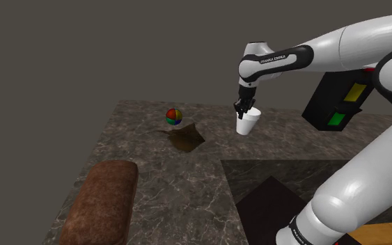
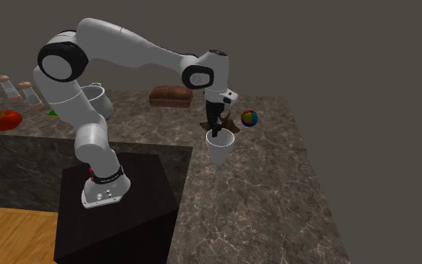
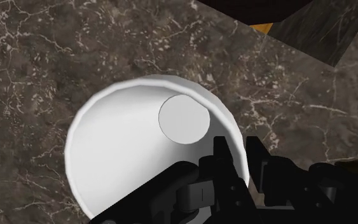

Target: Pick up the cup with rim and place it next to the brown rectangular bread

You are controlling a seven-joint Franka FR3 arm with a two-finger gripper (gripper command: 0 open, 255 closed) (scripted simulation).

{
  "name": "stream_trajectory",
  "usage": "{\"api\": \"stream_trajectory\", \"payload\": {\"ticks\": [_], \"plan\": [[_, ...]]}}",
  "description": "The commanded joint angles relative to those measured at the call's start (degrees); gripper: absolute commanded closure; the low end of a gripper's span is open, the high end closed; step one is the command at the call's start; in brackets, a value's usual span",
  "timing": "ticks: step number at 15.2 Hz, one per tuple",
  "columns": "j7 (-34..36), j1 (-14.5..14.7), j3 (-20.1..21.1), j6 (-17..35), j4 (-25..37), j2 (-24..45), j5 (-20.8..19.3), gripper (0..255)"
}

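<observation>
A white cup with a rim point(image 1: 247, 122) hangs above the dark marble counter, tilted a little, and my black gripper point(image 1: 243, 107) is shut on its rim. From the second exterior view the cup point(image 2: 219, 145) hangs under the gripper point(image 2: 213, 127). The wrist view looks down into the cup point(image 3: 126, 153), with one finger inside the wall and one outside, the gripper point(image 3: 241, 156) clasping the rim. The brown rectangular bread point(image 1: 104, 202) lies at the counter's near left in the shoulder view; the same loaf point(image 2: 171, 95) lies at the far edge in the second exterior view.
A multicoloured ball point(image 1: 174, 116) and a flat brown piece point(image 1: 187, 139) lie between cup and bread. A tomato point(image 2: 5, 119), two shakers point(image 2: 20, 90) and a grey pot point(image 2: 97, 97) stand on a counter behind the arm. The black stand point(image 2: 119, 202) sits beside the counter point(image 2: 261, 202).
</observation>
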Motion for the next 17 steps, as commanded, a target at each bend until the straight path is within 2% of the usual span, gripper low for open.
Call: {"api": "stream_trajectory", "payload": {"ticks": [1,17], "plan": [[-0.2,0.0,0.0,-1.5,1.1,-0.5,0.0,255],[-0.9,0.2,0.4,-13.8,11.7,-2.1,0.1,255]]}}
